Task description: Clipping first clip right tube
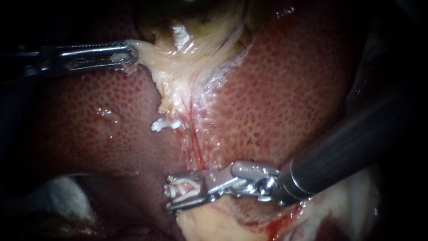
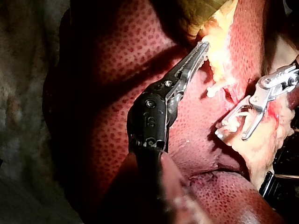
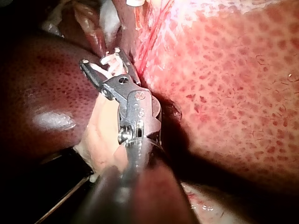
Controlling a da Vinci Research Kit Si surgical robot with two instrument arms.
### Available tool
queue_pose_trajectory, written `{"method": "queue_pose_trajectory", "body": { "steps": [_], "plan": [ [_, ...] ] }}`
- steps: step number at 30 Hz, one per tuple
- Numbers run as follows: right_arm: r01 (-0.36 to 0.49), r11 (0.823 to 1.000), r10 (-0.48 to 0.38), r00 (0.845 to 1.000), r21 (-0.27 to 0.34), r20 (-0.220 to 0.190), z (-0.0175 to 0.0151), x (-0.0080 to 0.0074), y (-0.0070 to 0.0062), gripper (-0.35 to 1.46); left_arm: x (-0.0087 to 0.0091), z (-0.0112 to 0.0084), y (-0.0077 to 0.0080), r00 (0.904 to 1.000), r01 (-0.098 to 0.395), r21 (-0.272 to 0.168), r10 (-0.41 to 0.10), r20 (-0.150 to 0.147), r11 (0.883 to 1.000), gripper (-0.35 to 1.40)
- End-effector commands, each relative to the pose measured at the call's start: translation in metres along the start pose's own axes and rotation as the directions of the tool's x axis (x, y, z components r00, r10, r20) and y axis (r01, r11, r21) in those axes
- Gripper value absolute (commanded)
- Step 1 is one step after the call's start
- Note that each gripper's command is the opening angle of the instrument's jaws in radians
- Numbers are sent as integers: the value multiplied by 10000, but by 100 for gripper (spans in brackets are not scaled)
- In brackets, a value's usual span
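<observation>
The left instrument point(image 1: 130, 56) comes in flat from the left side. Its long thin jaws are almost together. They pinch the edge of the pale tissue point(image 1: 178, 67) that hangs down from the dark green gallbladder point(image 1: 187, 13), and this edge is pulled out to the left.

The right instrument point(image 1: 168, 193) comes up from the lower right on a thick dark shaft. Its tip bends and points to the left. Its jaws stand wide apart, and an open clip point(image 1: 180, 187) sits between them, touching both jaws.

A thin red tube point(image 1: 195, 138) runs down from the pale tissue, over the liver point(image 1: 290, 89), toward the right instrument. Its low end is just beside the wide jaws. The tube does not look to be between them. I cannot tell if it is the right tube or the left one.

A small white clip point(image 1: 166, 125) lies just to the left of the tube, apart from both instruments.

A pale lump point(image 1: 209, 223) lies right under the right instrument's jaws. Some white cloth point(image 1: 62, 192) shows in the lower left corner.
</observation>
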Motion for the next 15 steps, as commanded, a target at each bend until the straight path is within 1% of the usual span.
{"method": "queue_pose_trajectory", "body": {
  "steps": [1, 15],
  "plan": [
    [1, 10000, -1, 10000, 2, 0, 0, 0, 0, 50, 0, 0, 0, 10000, -2, -2, 2, -2, 10000, -35],
    [21, 10000, -22, 10000, 84, 31, -3, -1, -4, 50, -1, -1, 0, 10000, -5, -33, 5, 3, 10000, -35]
  ]
}}
